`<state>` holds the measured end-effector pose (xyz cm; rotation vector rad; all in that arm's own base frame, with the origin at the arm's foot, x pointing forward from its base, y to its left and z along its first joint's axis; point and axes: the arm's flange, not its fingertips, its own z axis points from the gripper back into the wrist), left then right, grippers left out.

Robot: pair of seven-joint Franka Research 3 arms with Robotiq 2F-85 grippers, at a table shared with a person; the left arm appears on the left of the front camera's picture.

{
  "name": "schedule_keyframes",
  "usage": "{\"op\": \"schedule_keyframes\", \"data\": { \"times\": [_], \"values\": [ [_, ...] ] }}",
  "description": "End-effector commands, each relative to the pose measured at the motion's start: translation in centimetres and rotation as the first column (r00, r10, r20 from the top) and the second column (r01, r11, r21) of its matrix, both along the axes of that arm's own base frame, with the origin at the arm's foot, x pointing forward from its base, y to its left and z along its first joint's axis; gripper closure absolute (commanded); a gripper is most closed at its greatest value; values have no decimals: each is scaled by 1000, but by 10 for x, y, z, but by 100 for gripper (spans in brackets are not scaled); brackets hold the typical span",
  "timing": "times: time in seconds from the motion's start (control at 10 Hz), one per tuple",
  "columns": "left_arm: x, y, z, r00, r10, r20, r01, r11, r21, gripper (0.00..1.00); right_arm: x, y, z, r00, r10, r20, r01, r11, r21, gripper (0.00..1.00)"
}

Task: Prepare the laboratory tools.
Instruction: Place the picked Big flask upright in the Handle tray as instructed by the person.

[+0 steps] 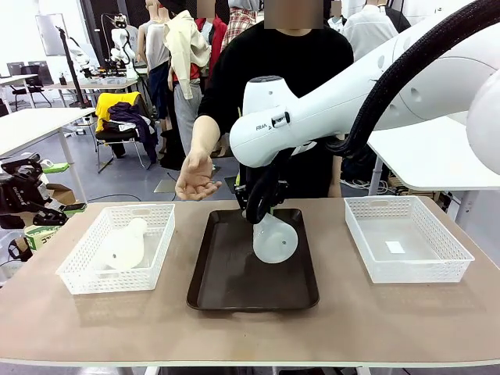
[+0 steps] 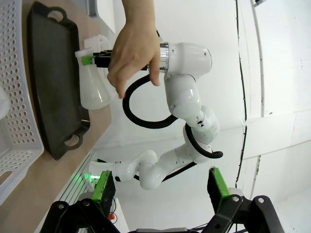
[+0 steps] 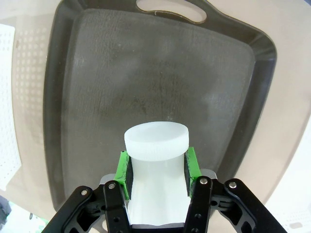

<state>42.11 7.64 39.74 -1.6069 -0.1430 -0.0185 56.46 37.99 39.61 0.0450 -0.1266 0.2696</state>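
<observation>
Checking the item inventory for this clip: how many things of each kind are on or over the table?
Baskets: 2, left and right
Tray: 1
Flasks: 2, one lying in the left basket, one held over the tray
Total: 5

Frosted translucent flask (image 1: 275,241), matt dark-brown tray (image 1: 234,291), white lattice plastic baskets (image 1: 422,270)

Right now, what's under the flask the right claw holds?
The dark brown tray, bare around it. The conical flask hangs tilted, neck pinched in the right claw. The patch directly beneath is covered by the flask; contact can't be told.
</observation>
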Motion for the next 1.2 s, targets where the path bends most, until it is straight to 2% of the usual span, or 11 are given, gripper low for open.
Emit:
{"op": "schedule_keyframes", "data": {
  "times": [0.0, 1.1],
  "values": [
    [0, 1, 2, 1000, 7, 6, -7, 1000, 7, 0, 1, -1, 0, 1000, 5, 3, -5, 1000, -4, 100],
    [0, 1, 2, 1000, 7, 6, -7, 1000, 7, 0, 1, -1, 0, 1000, 5, 3, -5, 1000, -4, 100]
  ]
}}
